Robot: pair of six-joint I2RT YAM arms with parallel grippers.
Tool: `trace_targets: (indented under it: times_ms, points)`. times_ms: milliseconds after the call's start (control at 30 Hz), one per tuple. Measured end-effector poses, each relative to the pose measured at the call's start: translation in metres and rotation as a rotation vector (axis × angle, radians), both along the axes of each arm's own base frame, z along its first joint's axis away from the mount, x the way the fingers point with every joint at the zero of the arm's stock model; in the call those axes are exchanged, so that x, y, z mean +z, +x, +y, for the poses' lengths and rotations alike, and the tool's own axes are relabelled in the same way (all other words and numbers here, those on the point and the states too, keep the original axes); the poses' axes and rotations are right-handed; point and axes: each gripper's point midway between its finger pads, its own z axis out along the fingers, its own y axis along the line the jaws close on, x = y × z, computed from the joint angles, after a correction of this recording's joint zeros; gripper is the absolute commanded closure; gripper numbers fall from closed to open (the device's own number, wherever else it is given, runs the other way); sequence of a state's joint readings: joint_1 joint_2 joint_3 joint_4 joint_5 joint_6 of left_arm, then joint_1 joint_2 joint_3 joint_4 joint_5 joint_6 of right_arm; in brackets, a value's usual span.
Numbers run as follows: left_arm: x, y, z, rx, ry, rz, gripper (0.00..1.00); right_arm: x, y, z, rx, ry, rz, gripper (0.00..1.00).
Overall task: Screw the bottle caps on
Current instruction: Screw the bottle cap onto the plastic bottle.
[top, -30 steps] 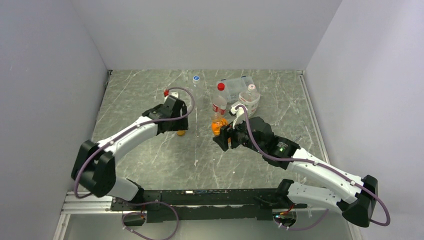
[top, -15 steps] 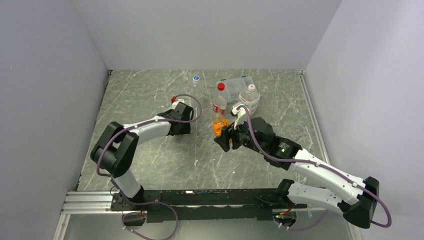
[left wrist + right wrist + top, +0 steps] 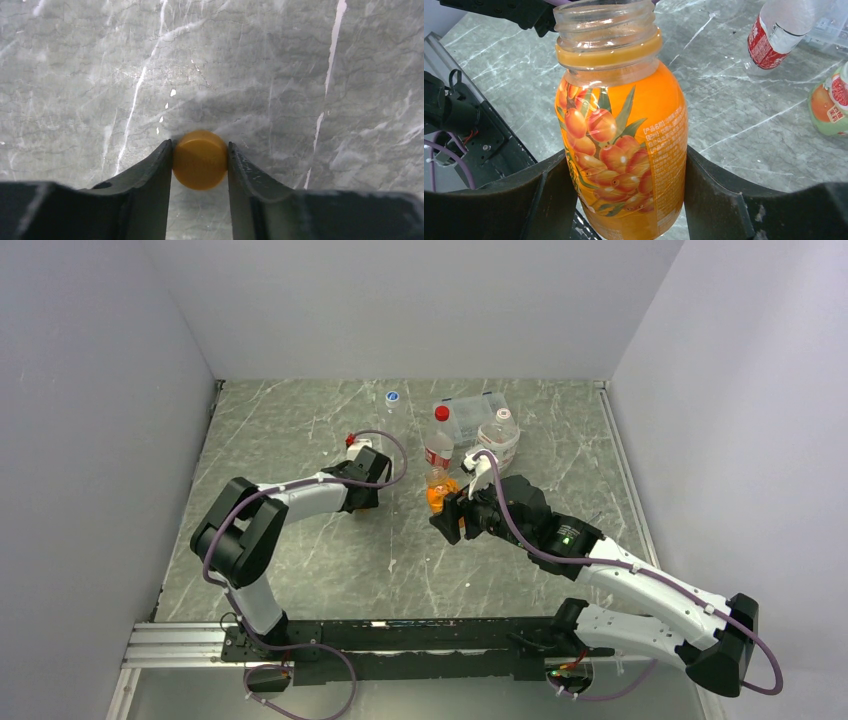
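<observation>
A grey marble table (image 3: 300, 420), walled in white. The orange cap (image 3: 200, 160) is pinched where it lies on the table, touched on both sides by the narrow jaws of the left gripper (image 3: 199, 149). The open orange bottle (image 3: 624, 125) is clasped upright in the right gripper (image 3: 624, 159). With so shallow a tip grip, the cap could be squirted out or tilted on lifting, then cross-threaded. Four bottles (image 3: 437, 445) are counted and four caps (image 3: 392, 396); three look already fitted.

The squat orange bottle (image 3: 624, 165) carries fine print on its label, too small to read.
</observation>
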State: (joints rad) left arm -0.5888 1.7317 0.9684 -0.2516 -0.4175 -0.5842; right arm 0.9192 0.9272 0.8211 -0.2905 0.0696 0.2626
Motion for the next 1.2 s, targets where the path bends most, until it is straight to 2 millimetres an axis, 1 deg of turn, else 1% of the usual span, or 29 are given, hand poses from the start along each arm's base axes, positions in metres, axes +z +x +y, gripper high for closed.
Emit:
trace_targets:
  times_ms: [67, 133, 200, 233, 267, 300, 333, 367, 400, 467, 533, 600, 667, 700, 767, 867, 967, 1100, 1200]
  points:
    - [0.000, -0.001, 0.001, -0.002, 0.007, 0.007, 0.76, 0.000, 0.000, 0.000, 0.000, 0.000, 0.000, 0.50]
    - [0.001, -0.005, 0.002, -0.017, 0.019, 0.031, 0.78, 0.000, 0.000, 0.000, -0.001, -0.002, 0.000, 0.50]
    - [0.003, -0.010, 0.000, -0.047, 0.016, 0.069, 0.77, 0.000, 0.001, -0.001, -0.002, -0.004, -0.002, 0.50]
    - [0.006, -0.014, -0.001, -0.072, 0.009, 0.098, 0.78, 0.000, 0.002, -0.002, -0.003, -0.006, -0.005, 0.50]
    - [0.012, -0.017, -0.004, -0.097, -0.007, 0.118, 0.80, 0.000, 0.002, -0.002, -0.004, -0.007, -0.006, 0.50]
    - [0.021, -0.019, -0.008, -0.124, -0.035, 0.135, 0.82, 0.000, 0.002, -0.002, -0.003, -0.008, -0.008, 0.50]
    - [0.032, -0.020, -0.013, -0.150, -0.067, 0.147, 0.83, 0.000, 0.002, -0.003, 0.001, -0.008, -0.010, 0.51]
    - [0.054, -0.020, -0.023, -0.198, -0.135, 0.157, 0.85, -0.001, 0.001, -0.003, 0.008, -0.008, -0.011, 0.51]
    - [0.069, -0.017, -0.024, -0.204, -0.166, 0.137, 0.86, -0.003, 0.001, -0.003, 0.015, -0.009, -0.012, 0.51]
    - [0.107, -0.016, -0.036, -0.262, -0.270, 0.111, 0.88, -0.007, -0.001, -0.002, 0.032, -0.016, -0.013, 0.51]
    - [0.152, -0.018, -0.047, -0.324, -0.386, 0.072, 0.89, -0.012, -0.004, 0.000, 0.055, -0.021, -0.012, 0.51]
    - [0.189, -0.026, -0.057, -0.389, -0.477, 0.046, 0.89, -0.015, -0.006, 0.002, 0.081, -0.022, -0.016, 0.51]
    - [0.221, -0.038, -0.068, -0.462, -0.555, 0.033, 0.89, -0.017, -0.007, 0.006, 0.102, -0.018, -0.023, 0.51]
    - [0.234, -0.045, -0.072, -0.497, -0.591, 0.030, 0.89, -0.017, -0.006, 0.008, 0.111, -0.018, -0.026, 0.51]
    - [0.253, -0.059, -0.079, -0.548, -0.647, 0.040, 0.90, -0.017, -0.005, 0.013, 0.128, -0.014, -0.033, 0.51]
    - [0.269, -0.075, -0.086, -0.597, -0.717, 0.069, 0.90, -0.020, -0.004, 0.021, 0.151, -0.018, -0.042, 0.52]
    - [0.278, -0.089, -0.090, -0.628, -0.770, 0.103, 0.90, -0.027, -0.003, 0.028, 0.169, -0.036, -0.040, 0.52]
    - [0.283, -0.103, -0.092, -0.648, -0.813, 0.145, 0.91, -0.033, -0.005, 0.036, 0.192, -0.056, -0.039, 0.52]
    - [0.284, -0.108, -0.092, -0.657, -0.825, 0.162, 0.92, -0.028, -0.008, 0.043, 0.218, -0.055, -0.055, 0.52]
